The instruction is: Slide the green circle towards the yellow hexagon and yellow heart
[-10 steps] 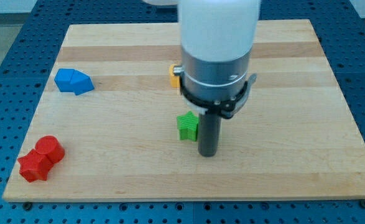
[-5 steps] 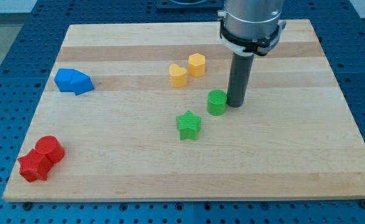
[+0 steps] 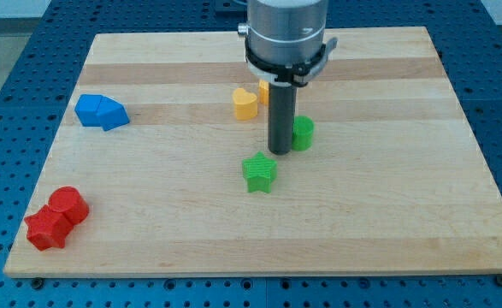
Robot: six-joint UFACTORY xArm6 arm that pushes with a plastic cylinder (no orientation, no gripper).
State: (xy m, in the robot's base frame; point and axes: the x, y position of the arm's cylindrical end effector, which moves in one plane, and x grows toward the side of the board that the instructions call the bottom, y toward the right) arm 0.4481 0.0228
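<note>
The green circle (image 3: 303, 133) lies near the board's middle. My tip (image 3: 281, 151) stands right at its left side, touching or nearly so. The yellow heart (image 3: 245, 103) lies up and to the left of my tip. The yellow hexagon (image 3: 264, 91) is mostly hidden behind my rod, with only a sliver showing beside the heart. A green star (image 3: 259, 172) lies just below and left of my tip.
Two blue blocks (image 3: 101, 112) sit together at the view's left. Two red blocks (image 3: 56, 217) sit together at the lower left corner of the wooden board (image 3: 404, 214). The arm's wide body (image 3: 286, 38) hangs over the board's top middle.
My tip moved from below the green star's right side to the right of the green circle, then over to the circle's left side. The circle shifted slightly right.
</note>
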